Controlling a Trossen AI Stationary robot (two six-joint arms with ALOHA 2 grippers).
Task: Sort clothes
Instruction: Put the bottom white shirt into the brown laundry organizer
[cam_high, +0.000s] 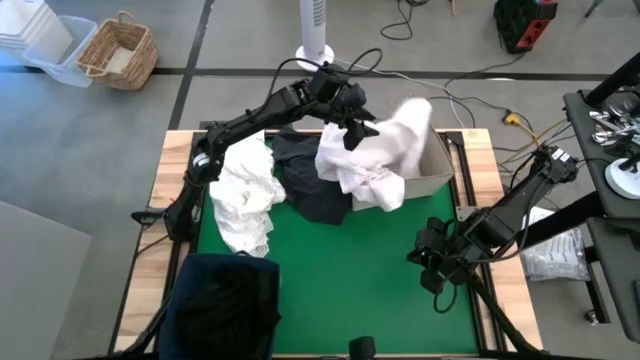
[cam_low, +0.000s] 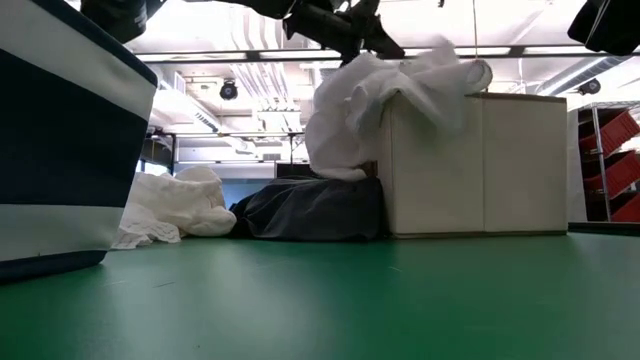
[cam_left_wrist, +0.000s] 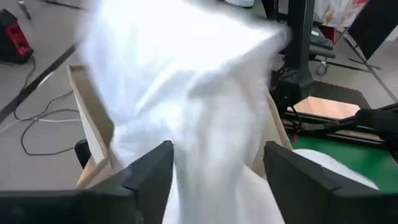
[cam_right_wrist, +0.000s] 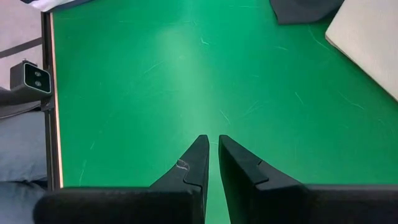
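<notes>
My left claw (cam_high: 358, 130) hangs above the box (cam_high: 437, 170), at its rim on the side facing the clothes pile. In the left wrist view its two fingers (cam_left_wrist: 146, 177) stand wide apart, with a white garment (cam_left_wrist: 186, 106) spilling between them and blurred; I cannot tell whether the cloth touches either finger. The left arm reaches in a long arc from its base at the table's left edge, elbow raised, wrist bent down toward the box.

The white garment (cam_high: 375, 160) drapes over the box's near wall, part inside the box and part hanging down outside. From table level it shows as a white heap (cam_low: 390, 100) folded over the box's top corner, with the claw dark above it.

Just beside the box, on the green mat (cam_high: 350, 260), lies a dark garment (cam_high: 305, 180), touching the box's wall in the low view. Beyond that, farther from the box, sits a crumpled white pile (cam_high: 245, 195).

Well away from the box, at the mat's near left corner, stands a navy bin (cam_high: 228, 305) holding dark cloth.

My right claw (cam_high: 432, 262) waits well above bare mat, in front of the box, and its arm folds back toward the table's right edge. Its fingers (cam_right_wrist: 198, 163) are pressed nearly together and hold nothing.
</notes>
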